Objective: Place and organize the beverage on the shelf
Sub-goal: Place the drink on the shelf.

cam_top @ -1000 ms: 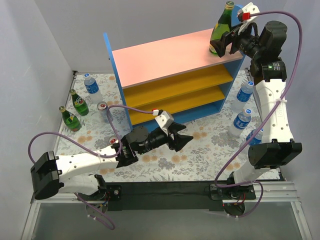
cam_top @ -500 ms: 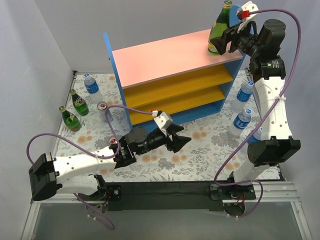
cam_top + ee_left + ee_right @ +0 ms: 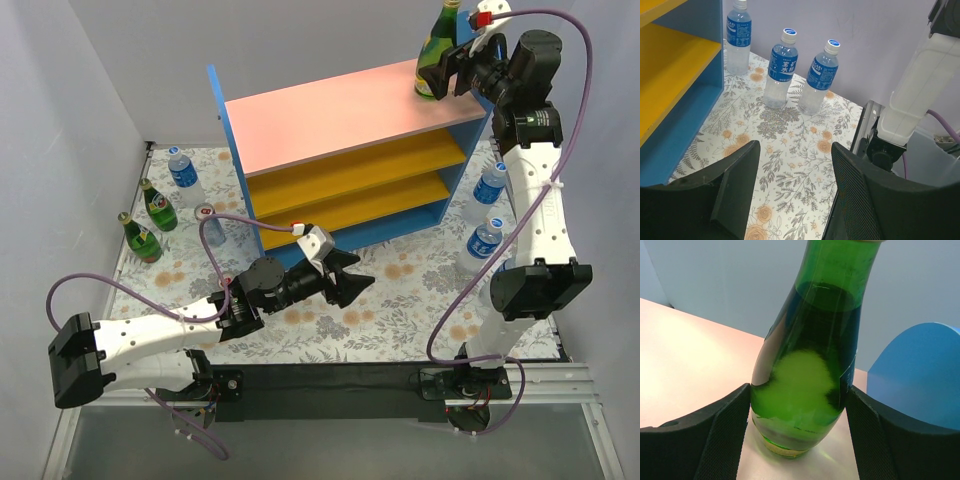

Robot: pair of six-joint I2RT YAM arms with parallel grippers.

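- Right gripper (image 3: 443,75) is up at the far right corner of the shelf (image 3: 225,110), level w/ the pink top board (image 3: 330,115).
- Its 2 fingers (image 3: 715,435) lie against both sides of 1 green bottle (image 3: 437,45), low on the body. The gripper is closed on this bottle, jaws at a middle width.
- In the right wrist view the green bottle (image 3: 805,365) fills the whole gap betw. the fingers and is tilted, neck toward the right.
- Its base is right at the pink board. I cannot tell if it rests there or is a little lifted.
- The blue side panel (image 3: 920,375) is just beside the bottle, on the right.
- Left gripper (image 3: 350,280) is held well above the flowered cloth (image 3: 400,310), in front of the shelf. Its jaws are moderately apart, w/ nothing betw. them.
- 3 plastic bottles (image 3: 780,67) w/ blue labels stand upright on the cloth, right of the shelf. They are ahead of the left gripper and well apart from it.
- Left of the shelf, all upright on the cloth: 1 plastic bottle (image 3: 183,172), 2 green bottles (image 3: 157,205) and 1 can (image 3: 206,214).
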